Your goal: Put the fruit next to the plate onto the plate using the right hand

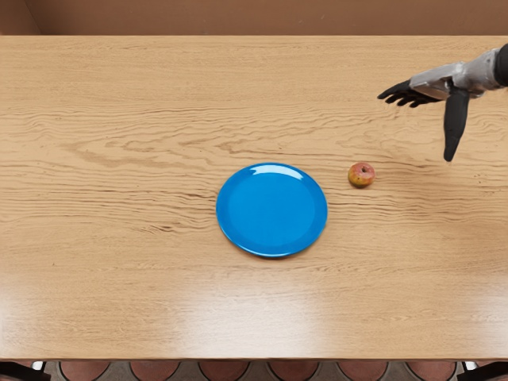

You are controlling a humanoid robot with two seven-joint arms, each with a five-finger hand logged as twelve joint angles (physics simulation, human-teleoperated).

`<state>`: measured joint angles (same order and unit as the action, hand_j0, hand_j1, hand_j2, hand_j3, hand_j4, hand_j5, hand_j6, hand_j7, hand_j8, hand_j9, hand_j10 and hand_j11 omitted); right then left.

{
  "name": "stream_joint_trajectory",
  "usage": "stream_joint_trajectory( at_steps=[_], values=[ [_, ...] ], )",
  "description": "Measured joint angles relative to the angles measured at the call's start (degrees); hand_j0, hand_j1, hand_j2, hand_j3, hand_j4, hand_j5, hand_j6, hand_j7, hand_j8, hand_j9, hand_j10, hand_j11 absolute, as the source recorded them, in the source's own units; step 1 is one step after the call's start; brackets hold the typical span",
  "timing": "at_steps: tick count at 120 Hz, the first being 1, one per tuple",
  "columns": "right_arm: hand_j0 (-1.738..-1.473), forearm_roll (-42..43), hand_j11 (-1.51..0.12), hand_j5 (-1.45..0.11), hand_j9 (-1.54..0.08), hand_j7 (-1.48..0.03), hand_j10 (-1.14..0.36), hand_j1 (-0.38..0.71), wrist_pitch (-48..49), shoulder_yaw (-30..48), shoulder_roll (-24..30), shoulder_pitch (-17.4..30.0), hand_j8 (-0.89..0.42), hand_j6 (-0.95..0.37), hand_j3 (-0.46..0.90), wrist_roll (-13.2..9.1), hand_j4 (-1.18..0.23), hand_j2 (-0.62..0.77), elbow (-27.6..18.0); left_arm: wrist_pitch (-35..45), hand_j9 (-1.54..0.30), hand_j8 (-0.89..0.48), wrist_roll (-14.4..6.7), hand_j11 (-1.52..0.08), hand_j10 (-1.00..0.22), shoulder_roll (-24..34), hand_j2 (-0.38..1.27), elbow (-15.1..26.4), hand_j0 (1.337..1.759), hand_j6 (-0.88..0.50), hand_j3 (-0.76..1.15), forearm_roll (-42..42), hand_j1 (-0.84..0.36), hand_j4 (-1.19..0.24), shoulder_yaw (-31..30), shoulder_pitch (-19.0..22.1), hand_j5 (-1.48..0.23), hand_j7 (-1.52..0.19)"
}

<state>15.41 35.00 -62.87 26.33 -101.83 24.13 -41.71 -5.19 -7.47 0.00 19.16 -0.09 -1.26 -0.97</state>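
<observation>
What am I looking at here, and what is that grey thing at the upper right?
It is a simulated scene, seen from a robot's head looking down at a light wooden table. The grey and black thing is the robot's five-fingered right hand, its arm entering from the right edge; fingers spread, holding nothing. On the table lie a round blue plate and, beside it but not touching, a small red-and-yellow fruit. No other arm shows.
</observation>
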Motion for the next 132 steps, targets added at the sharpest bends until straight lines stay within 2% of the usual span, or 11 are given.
stream_joint_trajectory(
  at_steps=[14,24,32,42,50,60,70,85,96,116,132],
  values=[
    [-1.658,0.0,-0.03,-0.03,-0.03,-0.03,-0.02,-0.33,0.0,0.6,0.2,-0.2,-0.02,-0.02,0.00,-0.3,-0.02,0.00,0.0,0.0,0.00,0.00,0.0,0.00,0.00,0.0,0.00,0.0,1.658,0.00,0.00,0.0,0.35,0.00,0.0,0.0,0.00,0.00],
    [-1.658,0.0,-0.03,-0.03,-0.03,-0.03,-0.02,-0.33,0.0,2.6,0.4,-0.2,-0.02,-0.02,0.00,-2.7,-0.02,0.00,0.0,0.0,0.00,0.00,0.0,0.00,0.00,0.0,0.00,0.0,1.658,0.00,0.00,0.0,0.35,0.00,0.0,0.0,0.00,0.00],
    [-1.658,0.1,-0.03,-0.03,-0.03,-0.03,-0.02,-0.33,0.0,4.3,0.3,0.0,-0.02,-0.02,0.00,-6.2,-0.02,0.00,-0.7,0.0,0.00,0.00,0.0,0.00,0.00,0.0,0.00,0.0,1.658,0.00,0.00,0.0,0.35,0.00,0.0,0.0,0.00,0.00],
    [-1.658,0.1,-0.03,-0.03,-0.03,-0.03,-0.02,-0.32,0.0,7.6,0.4,0.2,-0.02,-0.02,0.00,-12.7,-0.02,0.00,-2.1,0.0,0.00,0.00,0.0,0.00,0.00,0.0,0.00,0.0,1.658,0.00,0.00,0.0,0.35,0.00,0.0,0.0,0.00,0.00],
    [-1.658,0.1,-0.03,-0.03,-0.03,-0.03,-0.02,-0.32,0.0,10.4,1.2,0.2,-0.02,-0.02,0.00,-16.7,-0.02,0.00,-3.7,0.0,0.00,0.00,0.0,0.00,0.00,0.0,0.00,0.0,1.658,0.00,0.00,0.0,0.35,0.00,0.0,0.0,0.00,0.00],
    [-1.658,0.2,-0.03,-0.03,-0.03,-0.03,-0.02,-0.32,-2.6,14.0,2.1,0.0,-0.02,-0.03,0.00,-22.7,-0.02,0.00,-8.1,0.0,0.00,0.00,0.0,0.00,0.00,0.0,0.00,0.0,1.658,0.00,0.00,0.0,0.35,0.00,0.0,0.0,0.00,0.00],
    [-1.658,0.4,-0.03,-0.03,-0.03,-0.03,-0.02,-0.32,-8.9,16.1,3.6,-0.3,-0.03,-0.03,0.00,-26.4,-0.03,0.00,-14.2,0.0,0.00,0.00,0.0,0.00,0.00,0.0,0.00,0.0,1.658,0.00,0.00,0.0,0.35,0.00,0.0,0.0,0.00,0.00],
    [-1.658,2.5,-0.03,-0.03,-0.03,-0.03,-0.03,-0.32,-20.9,18.3,6.3,-2.3,-0.03,-0.03,0.00,-33.0,-0.03,0.00,-25.2,0.0,0.00,0.00,0.0,0.00,0.00,0.0,0.00,0.0,1.658,0.00,0.00,0.0,0.35,0.00,0.0,0.0,0.00,0.00],
    [-1.658,4.3,-0.03,-0.03,-0.03,-0.03,-0.03,-0.32,-27.5,19.1,6.3,-2.9,-0.03,-0.03,0.00,-38.0,-0.03,0.00,-30.3,0.0,0.00,0.00,0.0,0.00,0.00,0.0,0.00,0.0,1.658,0.00,0.00,0.0,0.35,0.00,0.0,0.0,0.00,0.00],
    [-1.658,6.0,-0.03,-0.03,-0.03,-0.03,-0.03,-0.32,-37.5,20.0,5.8,-3.1,-0.03,-0.03,0.00,-43.7,-0.03,0.00,-37.4,0.0,0.00,0.00,0.0,0.00,0.00,0.0,0.00,0.0,1.658,0.00,0.00,0.0,0.35,0.00,0.0,0.0,0.00,0.00],
    [-1.658,6.6,-0.03,-0.03,-0.03,-0.03,-0.03,-0.32,-43.0,20.3,3.8,-2.7,-0.03,-0.03,0.00,-45.8,-0.03,0.00,-40.7,0.0,0.00,0.00,0.0,0.00,0.00,0.0,0.00,0.0,1.658,0.00,0.00,0.0,0.35,0.00,0.0,0.0,0.00,0.00]
  ],
)
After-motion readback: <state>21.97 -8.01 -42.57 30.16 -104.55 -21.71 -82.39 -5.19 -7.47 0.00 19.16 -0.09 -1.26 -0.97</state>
